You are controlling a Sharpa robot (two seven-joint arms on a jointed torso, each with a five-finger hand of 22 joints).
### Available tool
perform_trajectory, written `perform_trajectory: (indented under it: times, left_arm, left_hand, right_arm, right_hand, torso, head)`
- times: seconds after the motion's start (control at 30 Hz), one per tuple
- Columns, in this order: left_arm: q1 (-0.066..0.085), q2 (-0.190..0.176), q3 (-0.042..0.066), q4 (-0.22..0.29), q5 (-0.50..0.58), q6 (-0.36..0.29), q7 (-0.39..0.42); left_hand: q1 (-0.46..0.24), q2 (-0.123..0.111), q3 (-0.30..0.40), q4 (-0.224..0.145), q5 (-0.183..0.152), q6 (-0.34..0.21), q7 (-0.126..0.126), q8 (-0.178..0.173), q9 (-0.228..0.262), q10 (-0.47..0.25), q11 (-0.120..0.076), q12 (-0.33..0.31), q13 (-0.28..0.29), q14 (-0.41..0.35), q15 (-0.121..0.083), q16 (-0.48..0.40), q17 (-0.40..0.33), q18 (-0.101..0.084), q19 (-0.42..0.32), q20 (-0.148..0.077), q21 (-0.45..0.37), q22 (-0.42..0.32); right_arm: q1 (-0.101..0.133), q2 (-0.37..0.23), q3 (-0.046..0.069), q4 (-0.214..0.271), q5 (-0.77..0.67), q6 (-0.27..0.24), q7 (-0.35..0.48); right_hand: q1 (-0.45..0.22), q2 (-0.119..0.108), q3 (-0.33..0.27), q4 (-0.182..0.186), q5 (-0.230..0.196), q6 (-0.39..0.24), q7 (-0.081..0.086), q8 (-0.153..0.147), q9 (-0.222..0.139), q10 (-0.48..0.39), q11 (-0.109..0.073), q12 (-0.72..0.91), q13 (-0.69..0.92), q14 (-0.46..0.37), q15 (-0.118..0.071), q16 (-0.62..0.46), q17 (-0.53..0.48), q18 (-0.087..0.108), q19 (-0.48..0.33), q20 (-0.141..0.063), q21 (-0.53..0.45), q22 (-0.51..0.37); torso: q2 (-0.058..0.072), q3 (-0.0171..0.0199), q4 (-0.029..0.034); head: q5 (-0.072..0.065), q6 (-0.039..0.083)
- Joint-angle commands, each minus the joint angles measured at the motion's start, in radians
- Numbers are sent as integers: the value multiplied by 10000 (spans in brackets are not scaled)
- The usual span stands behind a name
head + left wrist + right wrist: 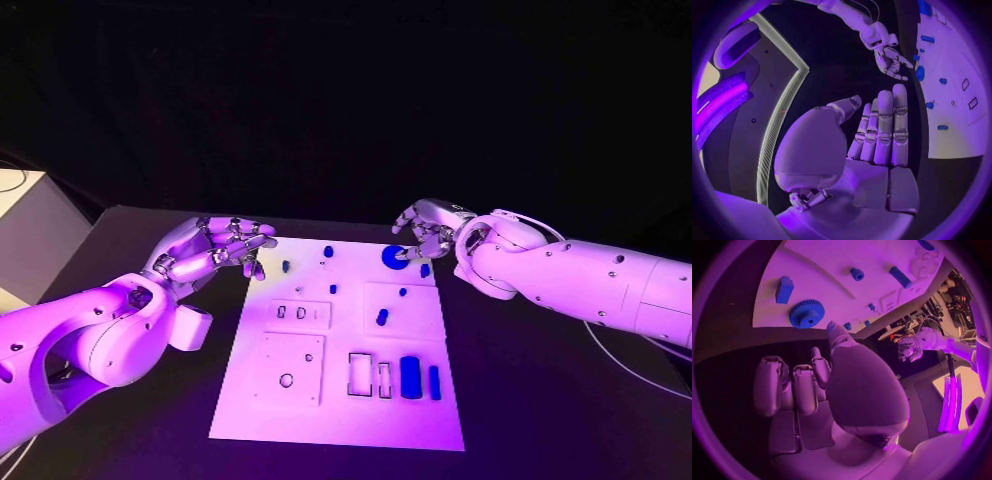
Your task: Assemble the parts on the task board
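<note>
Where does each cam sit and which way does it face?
Head view: on the head, looking down at the task board; left robot hand and right robot hand hover at its far corners.
Left wrist view: behind the left robot hand's open palm, facing across the board's far edge to the right robot hand.
Right wrist view: behind the right robot hand, facing the blue gear.
Shared: the gear.
</note>
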Motion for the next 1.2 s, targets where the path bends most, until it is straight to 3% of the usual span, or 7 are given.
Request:
perform_trajectory:
  times: [0.03,0.2,0.33,1.2]
  left_arm:
    - [23,37,7,-6,-19,218,46]
    - [22,51,6,-31,-30,236,36]
    - [22,45,6,-44,-38,242,27]
    - [23,40,6,-19,-112,299,-17]
  left_hand:
    - [25,-3,75,-23,-55,-57,1,-56,20,-84,11,-50,18,-54,0,44,15,41,-75,26,69,20]
    - [25,-3,75,-23,-55,-57,1,-56,20,-84,11,-50,18,-54,0,44,15,41,-75,26,69,20]
    - [34,1,80,-28,-55,-57,0,-56,24,-86,11,-48,19,-59,0,51,16,43,-83,26,80,28]
    - [35,-4,80,-31,-57,-72,7,-64,28,-103,17,-51,18,-68,3,66,16,43,-98,29,102,43]
  right_arm:
    - [-26,128,-3,-189,-67,748,-88]
    - [-61,251,-10,-357,-199,859,-257]
    - [-79,313,-13,-454,-285,921,-360]
    - [-176,619,-46,-984,-150,1282,-460]
  right_hand:
    - [126,13,-21,131,10,-65,17,63,8,147,19,225,290,559,85,134,297,-191,254,38,298,398]
    - [219,42,-21,280,62,-98,40,162,16,503,49,637,839,649,122,361,846,-292,391,77,707,936]
    - [303,210,205,267,36,50,28,366,52,1282,49,1382,1859,715,138,536,1271,-372,496,105,1040,1374]
    - [147,269,453,296,285,135,19,515,48,1385,50,1510,2041,748,154,633,1511,-481,643,132,1445,1920]
  torso:
    - [9,-8,36]
    - [-1,-13,62]
    - [6,-12,41]
    - [21,-4,33]
  head:
    - [4,-44]
    - [3,-100]
    - [-3,-103]
    - [1,-154]
